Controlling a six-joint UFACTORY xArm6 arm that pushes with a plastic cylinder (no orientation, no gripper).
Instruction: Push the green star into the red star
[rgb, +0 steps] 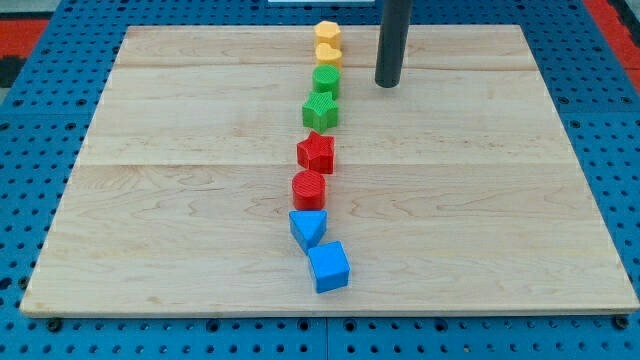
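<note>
Wooden tabletop (480, 200) with eight blocks lined top to bottom: two yellow blocks (328, 42), green block (326, 80), green star (320, 110) just above red star (316, 151), red block (309, 188), blue triangle (308, 227), blue cube (329, 267). My tip (388, 84) right of green block, apart. No claw fitted, only a rod.

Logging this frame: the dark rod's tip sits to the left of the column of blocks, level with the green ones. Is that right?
Not quite. In the camera view my tip sits to the right of the column, not the left, level with the upper green block, just above the green star.
</note>
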